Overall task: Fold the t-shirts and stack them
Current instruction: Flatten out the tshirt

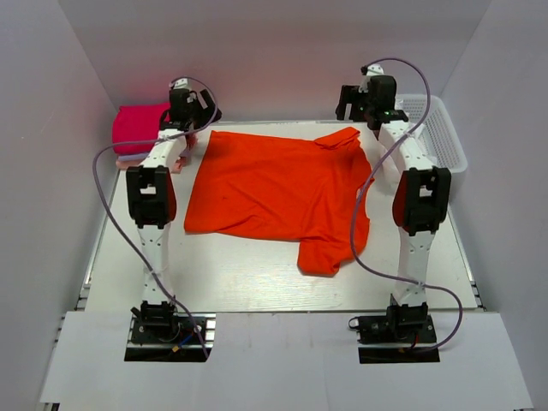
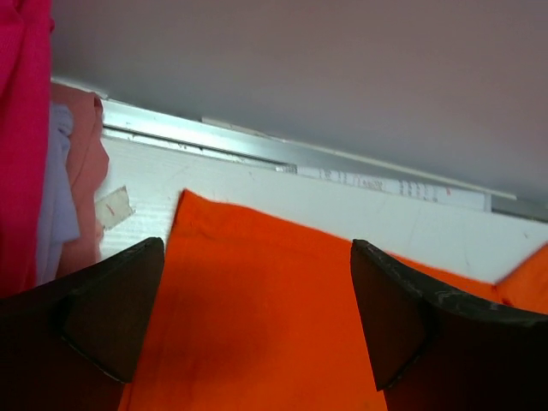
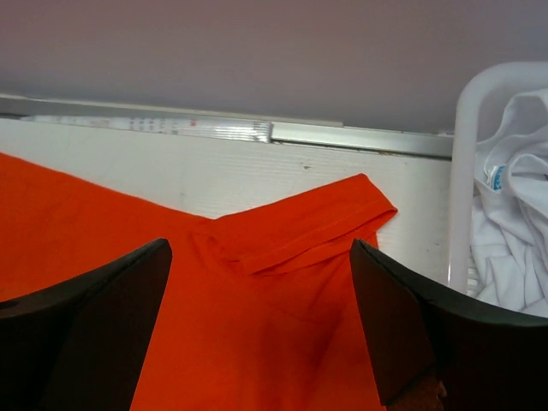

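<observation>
The bright orange-red t-shirt lies spread out in the middle of the table, one sleeve towards the near side. My left gripper hovers over its far left corner and is open, with only cloth showing between the dark fingers. Over the far right corner my right gripper is open too, high above the folded-over sleeve. A stack of folded t-shirts stands at the far left: magenta-pink on top, with pale lavender and light pink beneath.
A white plastic basket holding white cloth stands at the far right, its rim close to the orange sleeve. A metal rail and the white back wall run just behind the shirt's far edge.
</observation>
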